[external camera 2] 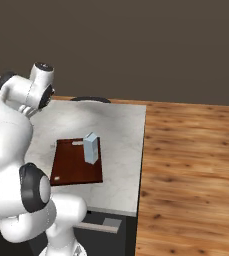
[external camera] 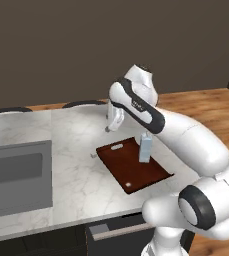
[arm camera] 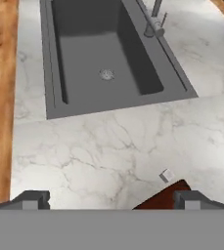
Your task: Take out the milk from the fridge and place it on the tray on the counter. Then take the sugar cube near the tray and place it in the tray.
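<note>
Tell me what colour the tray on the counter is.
Dark reddish-brown tray, clearest in the left base view.

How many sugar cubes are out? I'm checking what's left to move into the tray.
1. The sugar cube lies on the counter just off a corner of the tray, between tray and sink. The arm might hide others.
</note>
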